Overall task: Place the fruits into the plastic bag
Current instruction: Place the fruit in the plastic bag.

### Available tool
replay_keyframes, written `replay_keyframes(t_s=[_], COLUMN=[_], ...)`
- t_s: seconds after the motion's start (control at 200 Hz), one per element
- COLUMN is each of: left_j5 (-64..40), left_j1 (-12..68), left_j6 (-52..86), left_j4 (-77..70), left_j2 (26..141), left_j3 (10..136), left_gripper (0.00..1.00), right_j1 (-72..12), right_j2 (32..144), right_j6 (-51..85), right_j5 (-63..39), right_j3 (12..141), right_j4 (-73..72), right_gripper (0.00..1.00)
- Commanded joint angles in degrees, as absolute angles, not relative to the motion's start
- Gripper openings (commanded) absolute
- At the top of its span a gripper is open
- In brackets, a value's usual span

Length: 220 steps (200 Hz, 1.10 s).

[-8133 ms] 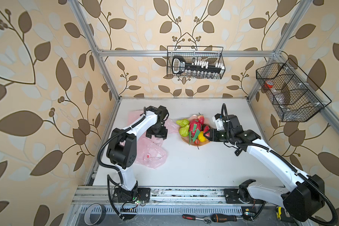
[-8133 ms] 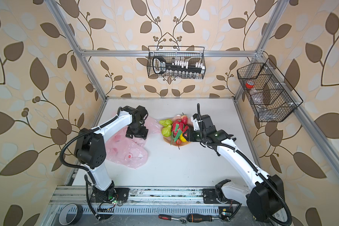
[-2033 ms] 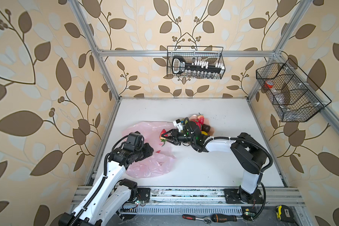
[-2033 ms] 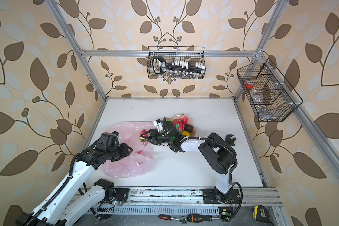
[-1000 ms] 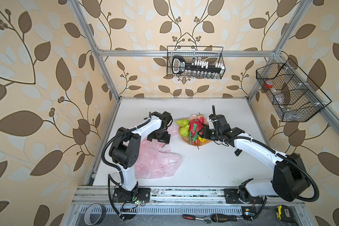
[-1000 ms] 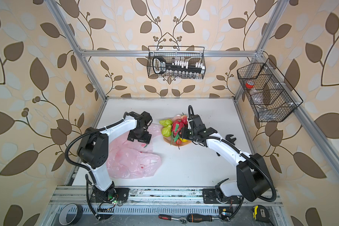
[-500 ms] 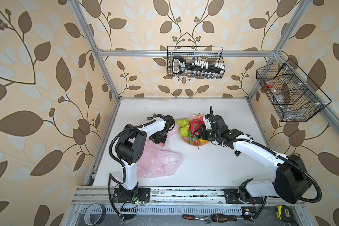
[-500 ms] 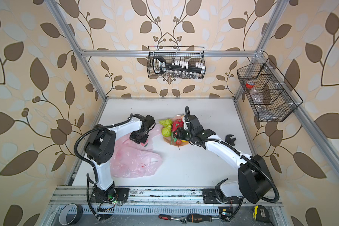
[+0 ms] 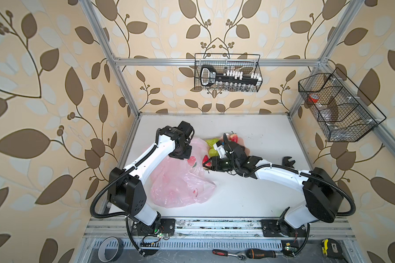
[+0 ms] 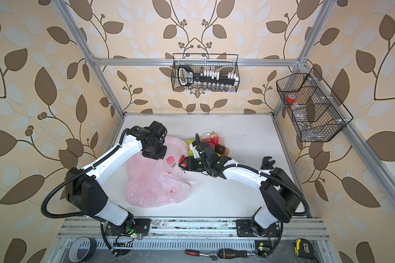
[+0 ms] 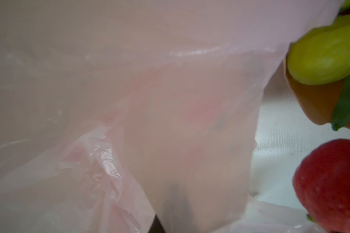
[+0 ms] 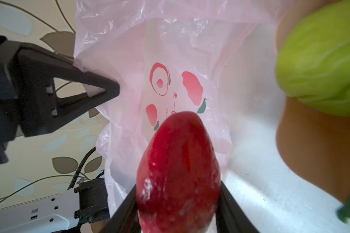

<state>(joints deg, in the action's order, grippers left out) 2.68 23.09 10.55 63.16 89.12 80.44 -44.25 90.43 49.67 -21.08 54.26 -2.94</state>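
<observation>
Bench [image 9: 249, 127]: white, walled by leaf-patterned paper, both arms reaching in from the near rail.
Plastic bag [image 9: 180, 182]: thin pink film, crumpled on the bench's left half, its printed upper edge lifted near the dish; seen in both top views [image 10: 155, 184].
Left claw [image 12: 111, 88]: pressed together on the bag's raised edge, the black tips pinching the film beside the red fruit print; in the left wrist view the pink film [image 11: 129, 100] fills nearly everything.
Right claw [image 9: 209, 164]: jaws partly spread around a red strawberry, tip pointing at the bag's mouth, just beside the lifted edge.
Dish [image 12: 311, 151]: peach-orange, behind the right claw, touching the bag's far corner.
Fruits on the dish [image 10: 212, 140]: green pears toward the bag, red ones and a dark round one farther right.
Pear [image 12: 321, 66]: yellow-green, resting on the dish rim.
Strawberry [image 12: 178, 173]: glossy red, gripped on both sides, clear of the bench, not yet inside the bag.
</observation>
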Motion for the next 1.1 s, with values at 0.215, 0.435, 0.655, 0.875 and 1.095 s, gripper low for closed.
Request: replay_keyframes(t_s=[0.215,0.435,0.655,0.875,1.095], left_j5=[-11.33,-21.12,-32.63,-43.82,-44.80], left_j1=[19.29,16.80,13.08,11.53,11.26], left_j6=[9.89,9.18,9.28,11.96,12.65], left_j4=[64.92,63.45,60.25,55.66,57.08], left_j2=[85.91,84.50,83.05,80.46,78.13], left_j3=[81.22,81.54,81.92,80.10,77.24], left_gripper=[0.00,0.00,0.00,0.00,0.00], right_j1=[-47.43,-49.63,-54.36,-54.36,-50.29], right_j2=[100.94,107.14,114.25,118.41,120.42], right_j6=[59.74,64.00,69.37,70.28,69.23], right_j5=[-29.57,-33.60,-39.29,-39.37,-31.99], right_j3=[57.68,60.98,65.81,69.22,73.97], right_j4=[-19.09,-24.95,-32.65,-32.10,-22.53], right_gripper=[0.17,0.17,0.18,0.18,0.21])
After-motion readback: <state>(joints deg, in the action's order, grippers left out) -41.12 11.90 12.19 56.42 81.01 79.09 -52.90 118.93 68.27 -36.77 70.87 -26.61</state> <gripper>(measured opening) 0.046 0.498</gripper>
